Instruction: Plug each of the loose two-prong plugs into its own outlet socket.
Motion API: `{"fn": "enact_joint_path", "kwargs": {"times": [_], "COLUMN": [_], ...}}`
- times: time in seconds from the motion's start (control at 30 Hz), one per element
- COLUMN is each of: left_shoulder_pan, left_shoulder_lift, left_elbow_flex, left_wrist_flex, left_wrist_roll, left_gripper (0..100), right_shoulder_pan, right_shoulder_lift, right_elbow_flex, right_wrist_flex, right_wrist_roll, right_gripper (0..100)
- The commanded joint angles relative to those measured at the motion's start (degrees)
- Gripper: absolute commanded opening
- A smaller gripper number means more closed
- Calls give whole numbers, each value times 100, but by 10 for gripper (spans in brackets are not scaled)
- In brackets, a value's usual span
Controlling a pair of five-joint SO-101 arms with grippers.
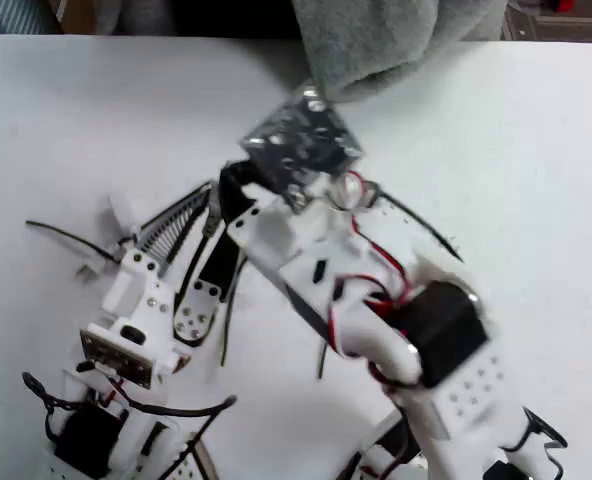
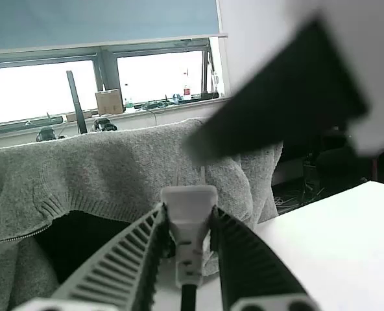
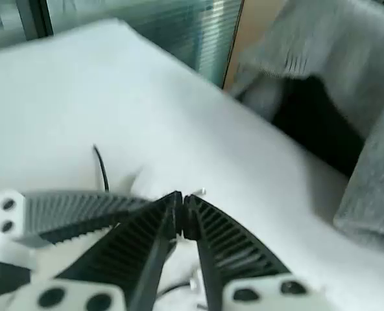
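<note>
A white two-prong plug [image 2: 189,199] with a black cord stands upright between the ribbed black fingers of my left gripper [image 2: 188,214], which is shut on it. In the high view the left gripper's ribbed fingers [image 1: 176,228] sit left of centre, raised and pointing toward the far edge. My right gripper [image 3: 180,199] is shut, tips touching, with nothing visible between them. It hangs over the white table right beside the left gripper's ribbed finger [image 3: 69,207]. Another white plug [image 1: 91,265] lies on the table at the left with its black cable [image 1: 58,236].
A grey knitted garment [image 1: 376,40] hangs over the table's far edge. The right arm [image 1: 316,260] crosses the middle of the table, close against the left arm [image 1: 126,330]. Thin black cables [image 1: 416,225] trail beside both arms. Bare table [image 1: 536,180] lies to the right.
</note>
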Motion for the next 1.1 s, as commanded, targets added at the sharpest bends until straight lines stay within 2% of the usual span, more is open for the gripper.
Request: {"fn": "enact_joint_path", "kwargs": {"times": [0.0, 0.4, 0.6, 0.7, 0.77, 0.9, 1.07], "left_shoulder_pan": [57, 57, 13, -505, -1007, -1376, -1578], "left_shoulder_lift": [-22, -22, -13, -13, -4, 4, 207], "left_elbow_flex": [-35, -62, -35, -35, -62, -70, -554], "left_wrist_flex": [-123, -123, -88, 0, 396, 712, 809], "left_wrist_roll": [0, 0, 0, 44, 44, 44, 62], "left_gripper": [23, 23, 23, 23, 23, 23, 23], "right_shoulder_pan": [338, 2237, 2923, 3336, 3705, 4435, 5007], "right_shoulder_lift": [-127, -163, -171, -171, -136, -136, -154], "right_elbow_flex": [563, 3174, 2875, 2822, 2927, 3666, 5116], "right_wrist_flex": [-347, -2668, -2686, -2633, -2308, -2009, -2492], "right_wrist_roll": [9, 53, 53, 44, 9, 9, 0], "right_gripper": [19, 19, 19, 19, 19, 19, 19]}}
